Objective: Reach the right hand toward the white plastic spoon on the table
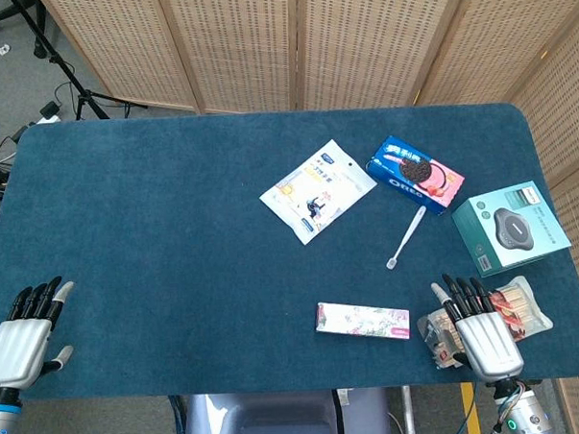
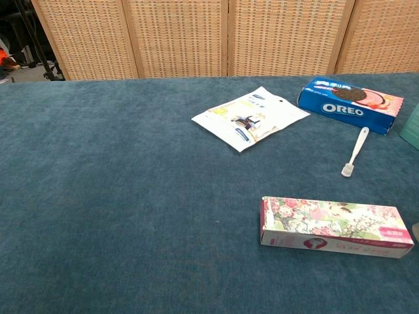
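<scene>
The white plastic spoon (image 1: 408,236) lies slanted on the blue table right of centre, its small end toward the front; the chest view shows the spoon (image 2: 354,152) just below the Oreo box. My right hand (image 1: 477,329) hovers at the table's front right edge, fingers stretched forward and apart, holding nothing, well short of the spoon and slightly to its right. My left hand (image 1: 27,327) hovers at the front left corner, fingers apart and empty. Neither hand shows in the chest view.
A blue Oreo box (image 1: 414,171) and a white sachet (image 1: 317,190) lie behind the spoon. A teal boxed device (image 1: 509,228) stands at the right edge. A floral box (image 1: 362,320) lies front centre, and a clear snack packet (image 1: 520,305) sits beneath my right hand.
</scene>
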`<state>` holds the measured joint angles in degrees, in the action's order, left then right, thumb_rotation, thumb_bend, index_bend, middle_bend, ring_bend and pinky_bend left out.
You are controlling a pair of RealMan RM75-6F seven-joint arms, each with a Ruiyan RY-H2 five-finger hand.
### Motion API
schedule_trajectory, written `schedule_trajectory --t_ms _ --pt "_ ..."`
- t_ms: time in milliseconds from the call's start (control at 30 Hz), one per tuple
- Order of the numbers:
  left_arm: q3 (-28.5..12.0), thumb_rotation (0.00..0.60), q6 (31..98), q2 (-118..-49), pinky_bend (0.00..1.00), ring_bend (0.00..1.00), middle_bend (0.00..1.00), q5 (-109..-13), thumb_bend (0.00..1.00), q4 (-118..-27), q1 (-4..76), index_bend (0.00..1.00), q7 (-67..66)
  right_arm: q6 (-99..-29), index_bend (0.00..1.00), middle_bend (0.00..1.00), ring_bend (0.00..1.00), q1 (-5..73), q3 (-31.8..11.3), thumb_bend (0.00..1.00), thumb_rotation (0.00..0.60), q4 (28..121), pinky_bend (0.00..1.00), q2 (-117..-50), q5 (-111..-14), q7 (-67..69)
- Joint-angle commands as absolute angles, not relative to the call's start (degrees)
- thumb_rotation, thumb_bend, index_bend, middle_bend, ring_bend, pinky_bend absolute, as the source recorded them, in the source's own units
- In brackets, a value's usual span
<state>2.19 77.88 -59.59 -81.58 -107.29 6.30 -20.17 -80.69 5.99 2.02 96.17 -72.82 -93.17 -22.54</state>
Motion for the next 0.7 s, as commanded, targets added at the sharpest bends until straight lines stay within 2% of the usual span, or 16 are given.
schedule_trajectory --t_ms 33,700 --pt "2.25 0.600 78.00 -59.55 0.05 0.00 0.00 -81.77 0.25 -107.34 6.26 0.00 -20.15 -80.79 0.00 0.00 0.00 5.93 2.02 0.54 0.600 96.16 0.00 -72.80 -93.17 -22.58" --pt "2.25 0.600 78.97 -59.42 0.05 0.00 0.00 -82.61 0.25 -107.67 5.93 0.00 -19.83 -79.98 0.00 0.00 0.00 6.14 2.03 0.54 0.600 96.07 0.00 -72.65 -92.50 -22.22"
